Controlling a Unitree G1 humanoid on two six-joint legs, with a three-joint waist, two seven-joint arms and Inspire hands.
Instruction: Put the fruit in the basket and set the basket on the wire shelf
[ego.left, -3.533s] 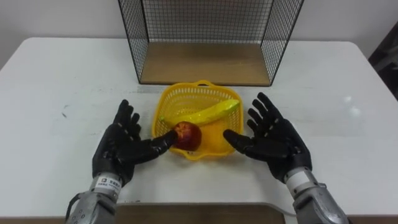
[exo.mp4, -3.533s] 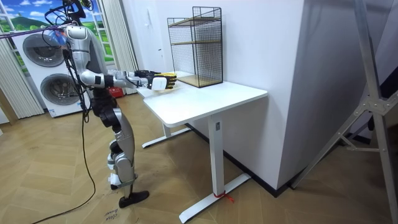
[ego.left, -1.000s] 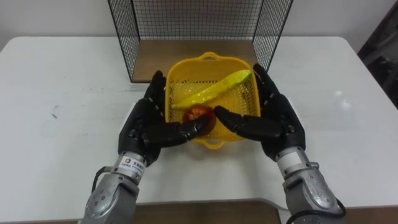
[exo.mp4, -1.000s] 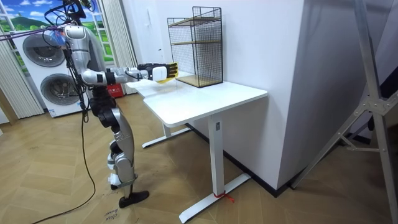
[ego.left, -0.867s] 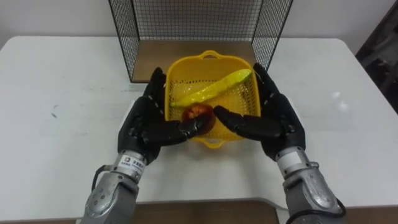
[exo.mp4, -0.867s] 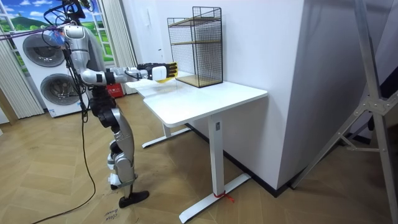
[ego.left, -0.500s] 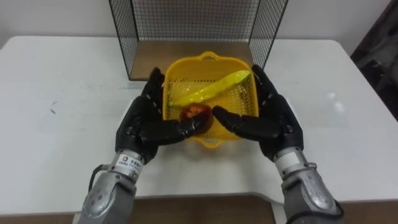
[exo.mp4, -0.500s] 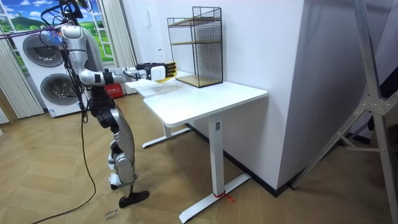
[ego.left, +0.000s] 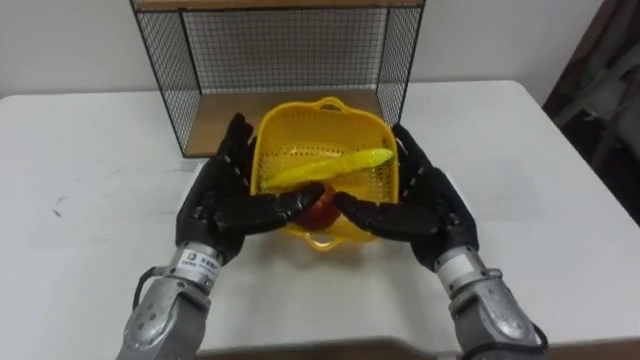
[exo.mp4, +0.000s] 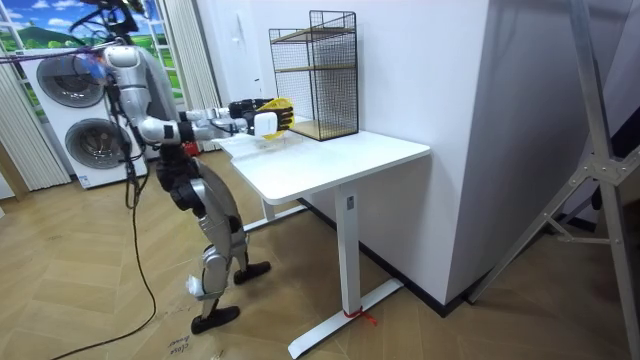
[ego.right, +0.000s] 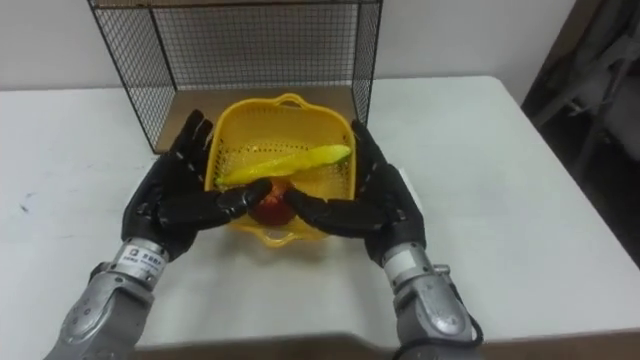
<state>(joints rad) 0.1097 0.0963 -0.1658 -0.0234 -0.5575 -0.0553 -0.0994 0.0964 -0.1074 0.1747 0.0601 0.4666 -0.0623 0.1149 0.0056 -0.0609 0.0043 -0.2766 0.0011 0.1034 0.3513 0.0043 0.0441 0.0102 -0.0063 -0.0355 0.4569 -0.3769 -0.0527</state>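
A yellow plastic basket (ego.left: 325, 135) hangs above the white table (ego.left: 520, 190), clamped between my two hands. My left hand (ego.left: 222, 200) presses its left side and my right hand (ego.left: 418, 205) its right side. On both hands the fingers are straight and the thumbs reach over the near rim. Inside the basket lie a yellow banana (ego.left: 320, 168) and a red apple (ego.left: 318, 207), the apple partly hidden by my thumbs. The black wire shelf (ego.left: 280, 55) with a wooden floor (ego.left: 215, 118) stands just behind the basket. In the room view the basket (exo.mp4: 276, 106) is held out in front of the shelf (exo.mp4: 315, 75).
I stand at the table's end (exo.mp4: 330, 155) on the room view's left, one leg stepped forward. Two washing machines (exo.mp4: 70, 110) stand behind me. Bare tabletop lies on both sides of the shelf.
My hands have pressed in on the basket's sides and lifted it off the table. In the last second I have stepped forward, and the basket has come nearer the shelf's mouth.
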